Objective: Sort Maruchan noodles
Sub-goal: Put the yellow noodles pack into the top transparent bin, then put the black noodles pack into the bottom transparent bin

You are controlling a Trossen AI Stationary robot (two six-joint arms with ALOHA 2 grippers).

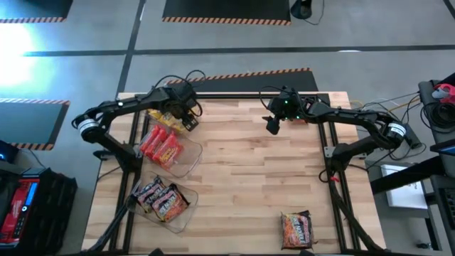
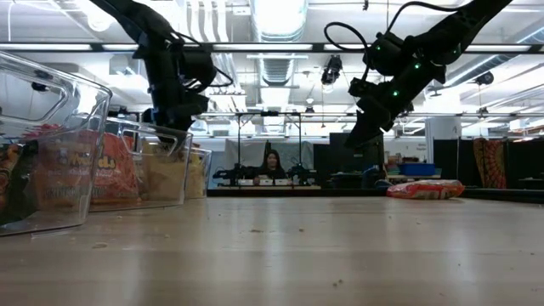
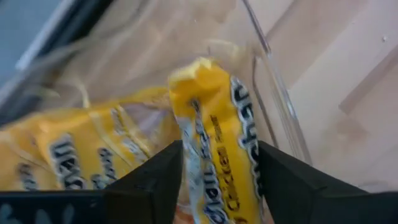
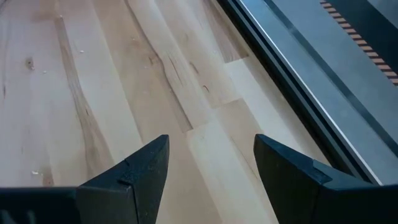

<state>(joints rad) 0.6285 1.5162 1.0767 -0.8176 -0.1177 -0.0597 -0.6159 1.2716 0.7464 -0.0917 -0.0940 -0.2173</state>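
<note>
I see three bins (image 1: 186, 158) stacked down the bench's (image 1: 249, 171) left side, packets (image 1: 161, 144) inside; one packet (image 1: 296, 229) lies lower right.

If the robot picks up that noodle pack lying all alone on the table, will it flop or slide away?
The lone noodle packet lies flat on the wooden table, wrapped in shiny crinkled plastic, so it might slip a bit when nudged. It looks puffy but holds its square shape, so it is probably fairly stiff and light. The yellow packet between the left pincer fingers keeps its shape too.
</note>
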